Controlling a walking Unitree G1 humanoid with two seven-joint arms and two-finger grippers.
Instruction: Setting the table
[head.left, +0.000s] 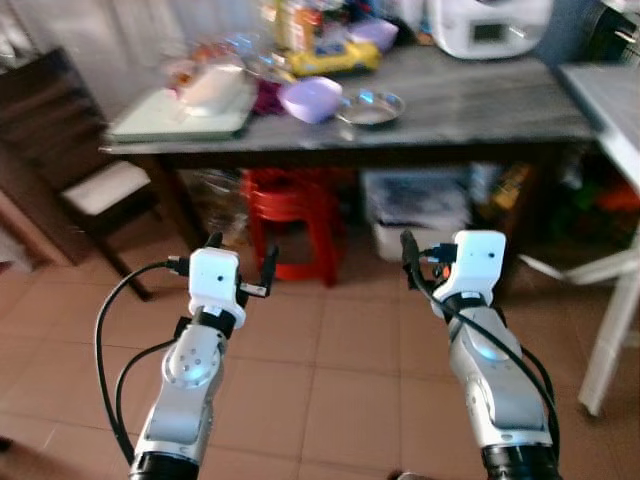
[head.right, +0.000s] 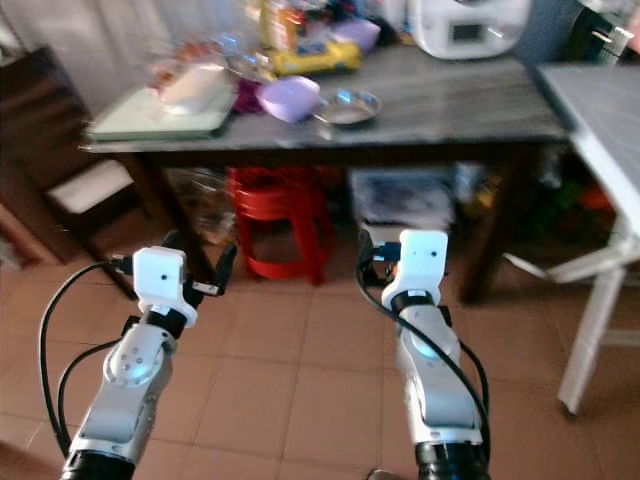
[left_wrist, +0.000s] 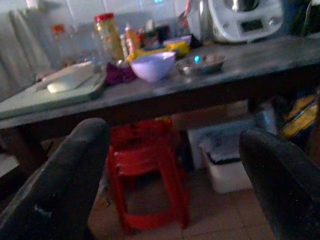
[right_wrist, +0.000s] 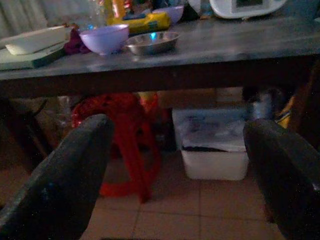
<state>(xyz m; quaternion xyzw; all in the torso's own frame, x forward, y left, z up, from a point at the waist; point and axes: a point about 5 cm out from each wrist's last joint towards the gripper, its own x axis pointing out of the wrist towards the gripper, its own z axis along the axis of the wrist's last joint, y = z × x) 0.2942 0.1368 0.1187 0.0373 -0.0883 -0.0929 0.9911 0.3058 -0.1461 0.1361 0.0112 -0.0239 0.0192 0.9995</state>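
We face a long grey table (head.left: 480, 105) whose front edge runs across the upper part of the head views, above a tiled floor (head.left: 340, 350). A dark chair (head.left: 60, 150) with a pale seat stands at its left end, and a white table (head.left: 610, 110) adjoins its right end. Under the grey table we see a stack of red stools (head.left: 292, 205) and, to their right, a white storage bin (head.left: 420, 210). At the back right edge sits a white appliance (head.left: 490, 25); at the front left corner lies a pale green tray (head.left: 180, 110) carrying a white dish (head.left: 215, 88). Near the middle of the table, close to the front edge, a purple bowl (head.left: 312, 98) stands just beside a steel plate (head.left: 370, 107), with a yellow packet (head.left: 335, 58) behind them. Both arms are raised over the floor, well short of the table: our left gripper (head.left: 240, 265) and right gripper (right_wrist: 180, 165) each hold nothing, fingers spread wide.
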